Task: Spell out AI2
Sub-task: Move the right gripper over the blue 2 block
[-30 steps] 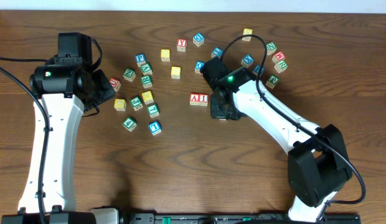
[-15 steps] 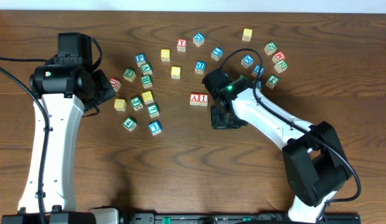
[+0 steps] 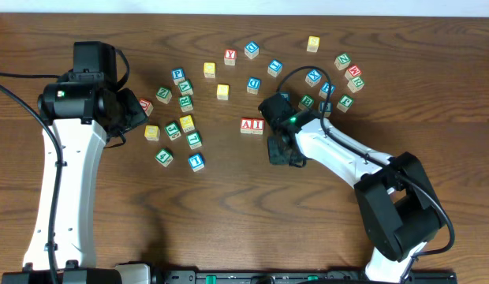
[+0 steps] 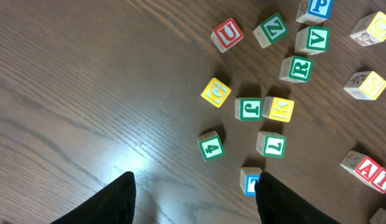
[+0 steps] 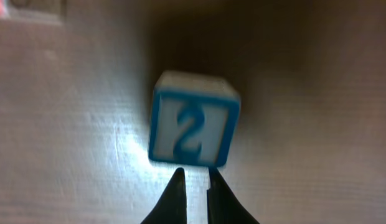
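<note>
**The 2 block lies just off the right gripper's tips, apart from A and I**

On my overhead feed the A block (image 3: 247,125) and the I block (image 3: 258,125) sit side by side and touching, red letters up, near the middle of the table (image 3: 229,213). The right gripper (image 3: 282,148) is down at the table just to the right of that pair and slightly nearer the robot's base. It hides what is under it from above.

The right wrist feed fills that in. The 2 block (image 5: 193,118), white face with a blue border and a blue numeral, lies on the wood just beyond the fingertips (image 5: 176,190). That picture is blurred. The fingers are drawn almost together with only a sliver of table between them, and they hold nothing. I cannot tell whether they touch the block's near edge.

The left gripper (image 4: 194,179) hangs over bare wood with its fingers spread wide and nothing between them. Ahead of it lie loose blocks, among them a green 4 (image 4: 210,147), a yellow G (image 4: 216,92) and a red U (image 4: 227,34).
</note>
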`<state>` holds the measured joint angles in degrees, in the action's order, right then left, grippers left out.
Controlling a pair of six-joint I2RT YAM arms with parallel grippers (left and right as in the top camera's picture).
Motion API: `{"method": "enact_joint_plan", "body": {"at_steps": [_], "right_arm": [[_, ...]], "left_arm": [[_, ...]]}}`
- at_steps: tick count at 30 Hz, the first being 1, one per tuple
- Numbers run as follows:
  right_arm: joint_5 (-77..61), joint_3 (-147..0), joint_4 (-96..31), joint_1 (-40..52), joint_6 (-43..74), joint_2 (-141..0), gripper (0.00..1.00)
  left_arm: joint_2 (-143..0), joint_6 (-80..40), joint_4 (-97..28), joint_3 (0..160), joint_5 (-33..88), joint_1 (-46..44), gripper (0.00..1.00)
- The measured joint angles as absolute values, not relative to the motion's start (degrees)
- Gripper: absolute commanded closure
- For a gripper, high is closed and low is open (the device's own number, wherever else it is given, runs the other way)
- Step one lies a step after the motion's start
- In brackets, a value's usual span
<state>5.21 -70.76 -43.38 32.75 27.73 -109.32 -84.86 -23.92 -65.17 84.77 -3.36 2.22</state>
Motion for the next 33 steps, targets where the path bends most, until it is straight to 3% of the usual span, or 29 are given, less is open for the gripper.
{"method": "enact_joint_plan", "body": {"at_steps": [9, 12, 27, 31, 33], "right_arm": [[6.3, -70.7, -32.0, 31.4, 23.5, -109.3, 0.89], [6.3, -70.7, -29.8, 31.3, 22.7, -109.3, 0.95], [6.5, -71.3, -32.4, 29.2, 22.6, -106.1, 0.97], [8.1, -71.6, -31.9, 27.4, 23.8, -105.1, 0.96], [8.6, -71.6, -31.6, 26.7, 24.1, -105.4, 0.96]], "left_arm": [[-84.9, -23.9, -65.2, 84.8, -3.4, 2.2, 0.38], [-84.9, -23.9, -65.2, 84.8, -3.4, 2.2, 0.38], [-84.9, -23.9, -65.2, 84.8, -3.3, 2.2, 0.37], [-84.9, -23.9, -65.2, 84.8, -3.4, 2.2, 0.07], [-84.9, -23.7, -65.2, 84.8, -3.4, 2.2, 0.03]]}}
